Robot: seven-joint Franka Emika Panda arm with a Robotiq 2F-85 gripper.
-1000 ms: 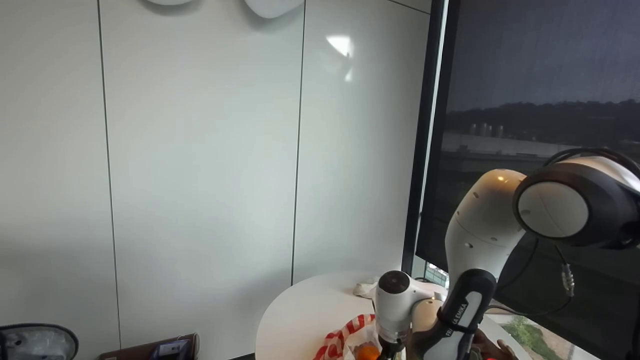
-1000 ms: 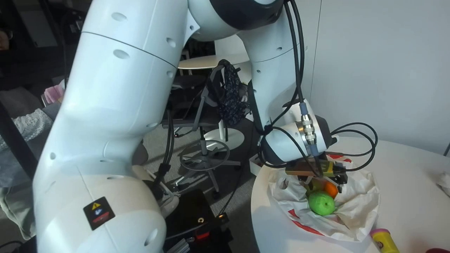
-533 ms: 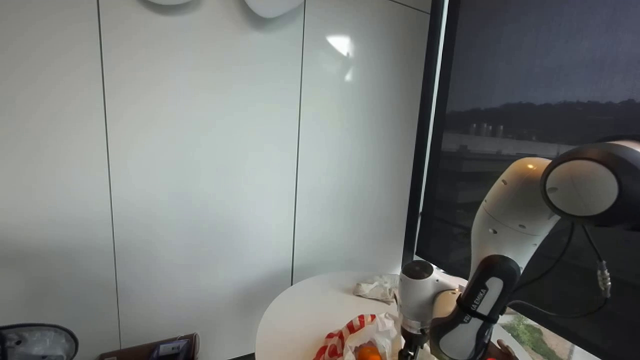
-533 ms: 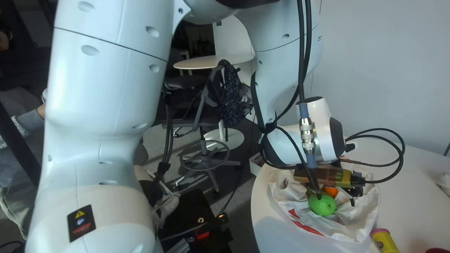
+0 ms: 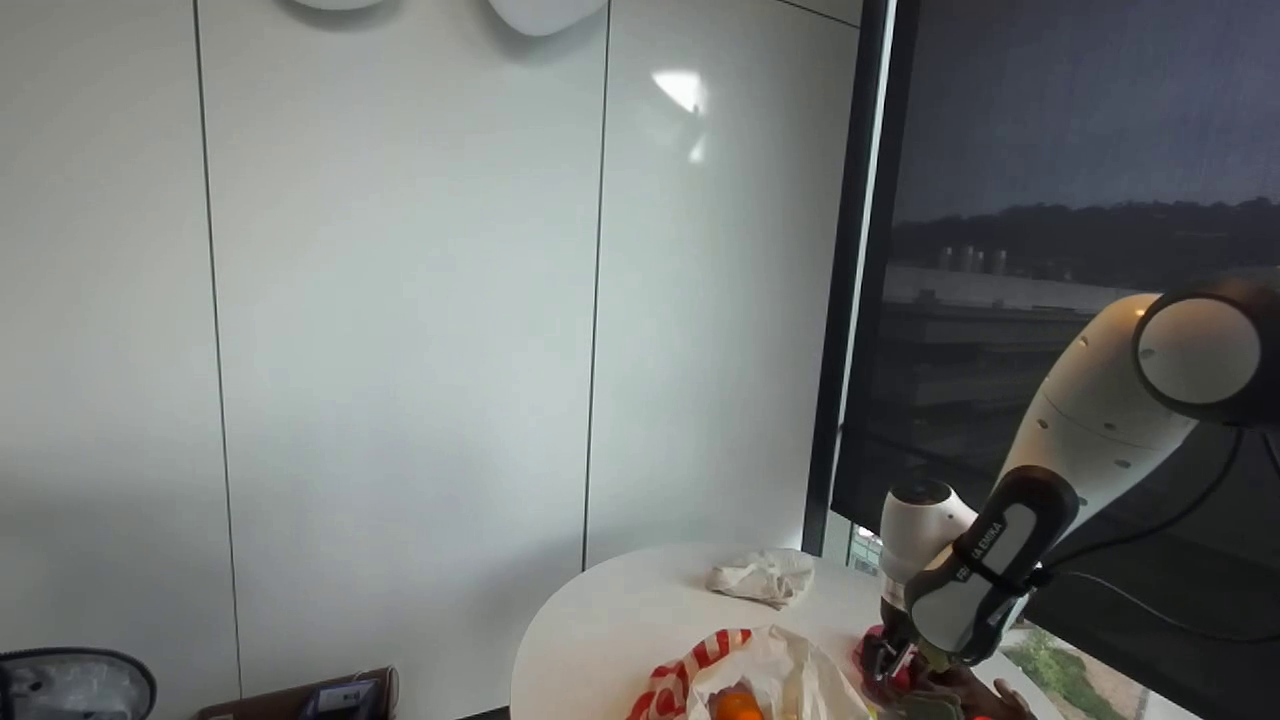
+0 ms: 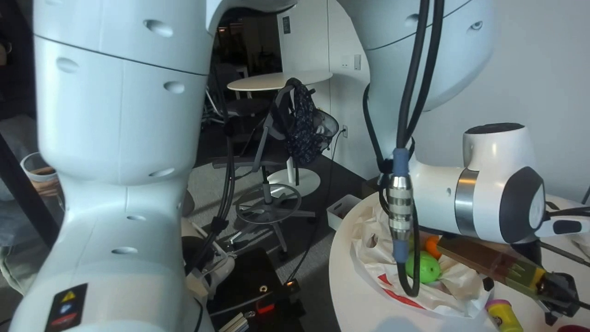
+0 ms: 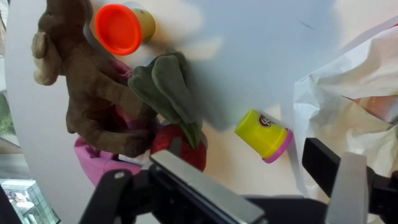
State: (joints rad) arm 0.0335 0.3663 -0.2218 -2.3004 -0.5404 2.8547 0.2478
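Note:
My gripper [image 7: 247, 154] stands open above the table, with nothing between its fingers. In the wrist view a yellow can [image 7: 259, 135] with a pink lid lies on its side below and between them. By the left finger is a red rounded thing [image 7: 194, 154] with grey-green cloth leaves [image 7: 168, 85]. A brown plush toy [image 7: 90, 77] lies farther left, over pink cloth [image 7: 99, 160]. Near it is a yellow can with an orange-red lid [image 7: 118, 29]. In an exterior view the gripper [image 5: 888, 655] is near the toys; the hand partly hides them.
A crumpled white paper bag [image 6: 387, 272] with red marks holds a green fruit [image 6: 423, 267] and an orange fruit [image 6: 432, 246]. A crumpled white cloth [image 5: 760, 578] lies on the round table [image 5: 580, 640]. Behind are a chair with a backpack [image 6: 304, 124] and a white bin [image 6: 339, 212].
The arm has swung away from above the fruit bag toward the yellow can and the toys, rightward in both exterior views. The gripper has stayed open; the bag and fruit look unmoved.

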